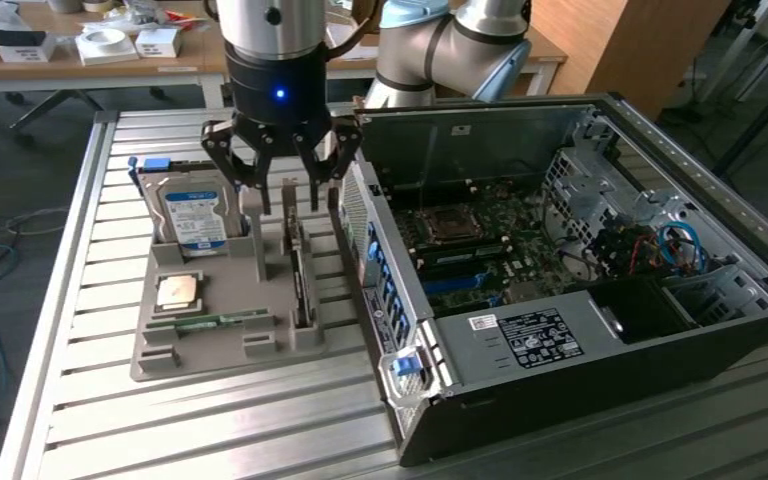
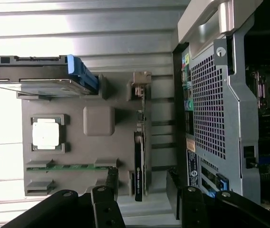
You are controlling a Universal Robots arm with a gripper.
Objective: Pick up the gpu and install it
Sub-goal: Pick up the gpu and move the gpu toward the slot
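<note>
Overhead, the gripper hangs with its fingers spread wide above the grey tray, midway along the gpu's side, and it holds nothing. The gpu stands on edge in a slot of that tray, on the side nearest the open computer case, not yet lifted.

In the exterior view the card reads as a thin dark upright strip, with the fingers above its middle. The wrist view looks straight down and gives the alignment. The gpu's dark top edge runs into the gap between the black fingers, with clear space on either side, and its pale bracket lies at the end away from them. That view also takes in the case's perforated rear panel, just beside the tray.

Sharing the tray with the card are a hard drive with a blue label, a square processor and a green memory stick.
</note>
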